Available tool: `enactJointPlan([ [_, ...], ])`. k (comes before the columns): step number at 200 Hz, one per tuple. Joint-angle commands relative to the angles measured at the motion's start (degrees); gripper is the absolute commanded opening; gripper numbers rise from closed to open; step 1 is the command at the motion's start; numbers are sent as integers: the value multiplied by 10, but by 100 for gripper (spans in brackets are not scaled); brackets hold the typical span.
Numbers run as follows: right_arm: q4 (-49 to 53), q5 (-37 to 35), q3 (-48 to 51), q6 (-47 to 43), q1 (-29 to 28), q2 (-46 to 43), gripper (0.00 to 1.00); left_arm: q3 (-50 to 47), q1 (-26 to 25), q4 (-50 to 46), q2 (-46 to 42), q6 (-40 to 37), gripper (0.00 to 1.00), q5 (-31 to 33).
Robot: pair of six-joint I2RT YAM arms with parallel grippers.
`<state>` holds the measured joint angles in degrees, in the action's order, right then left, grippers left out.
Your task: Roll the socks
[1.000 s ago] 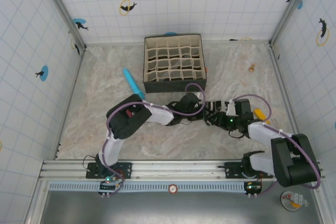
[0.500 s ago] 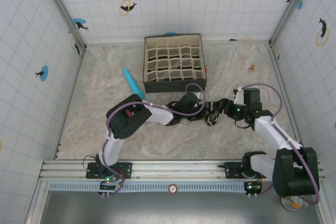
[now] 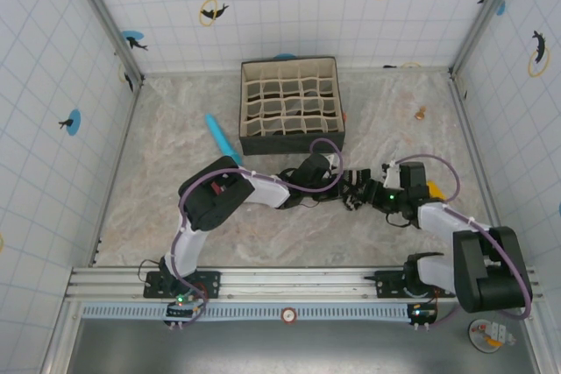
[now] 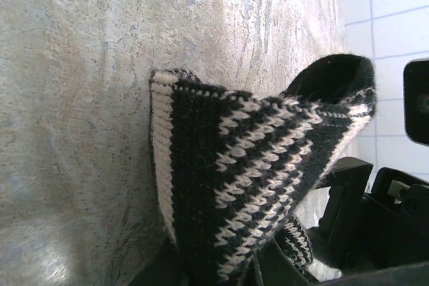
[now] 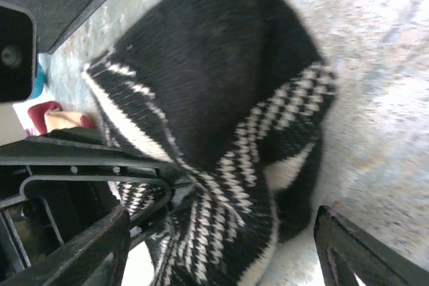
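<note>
The black-and-white striped sock lies bunched on the table just in front of the box. In the left wrist view this sock runs down into my left gripper, which is shut on its lower end. My left gripper reaches it from the left. My right gripper is open, its fingers far apart on either side of the sock's bundle. From above, my right gripper meets the sock from the right. A scrap of peach and maroon fabric shows behind the left arm.
A fabric box with a grid of compartments stands behind the grippers. A blue cylinder lies left of it. A small brown item sits at the back right, an orange piece by the right arm. Tiled walls close in the sides.
My right arm swung its wrist back and then came down towards the sock again, its jaws wider than a second ago. The left arm and the sock have hardly moved.
</note>
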<state>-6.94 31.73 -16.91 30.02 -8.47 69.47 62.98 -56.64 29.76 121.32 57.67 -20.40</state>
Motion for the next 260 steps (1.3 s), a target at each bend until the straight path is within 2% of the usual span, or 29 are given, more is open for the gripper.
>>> enactJointPlan([
  [1, -46, -2, 31, 23, -13, 23, 67, -6, 1, -53, 38, 11, 1, -12],
  [13, -72, 1, 43, 35, -15, 27, 60, -6, 0, -48, 42, 17, 4, -15],
  [36, -102, 1, 62, 40, -16, 22, 41, -8, 0, -37, 46, 25, 9, -23],
  [44, -105, -3, 66, 40, -16, 17, 33, -8, 0, -34, 47, 26, 16, -25],
  [74, -99, -13, 69, 33, -10, -3, 7, -9, 0, -29, 43, 28, 49, -28],
  [86, -91, -13, 65, 32, -6, -12, 0, -9, 0, -28, 39, 28, 57, -27],
  [110, -48, -26, 39, 17, -2, -43, 0, -8, 1, -33, 18, 23, 67, -25],
  [115, -38, -33, 33, 14, -3, -51, 0, -5, 1, -38, 12, 19, 73, -24],
  [121, -24, -41, 24, 9, -4, -61, 0, -2, 1, -44, 5, 12, 76, -23],
  [149, 53, -74, -33, -13, -11, -96, 0, 26, 5, -112, -39, -31, 80, 0],
  [171, 91, -92, -79, -31, -25, -116, 0, 54, 9, -184, -79, -74, 81, 23],
  [206, 105, -176, -148, -61, -73, -123, 0, 65, 26, -268, -160, -140, 80, 83],
  [237, 98, -246, -212, -103, -136, -93, 0, 74, 64, -354, -219, -198, 78, 131],
  [260, 83, -265, -260, -133, -168, -55, 0, 74, 99, -412, -257, -237, 74, 175],
])
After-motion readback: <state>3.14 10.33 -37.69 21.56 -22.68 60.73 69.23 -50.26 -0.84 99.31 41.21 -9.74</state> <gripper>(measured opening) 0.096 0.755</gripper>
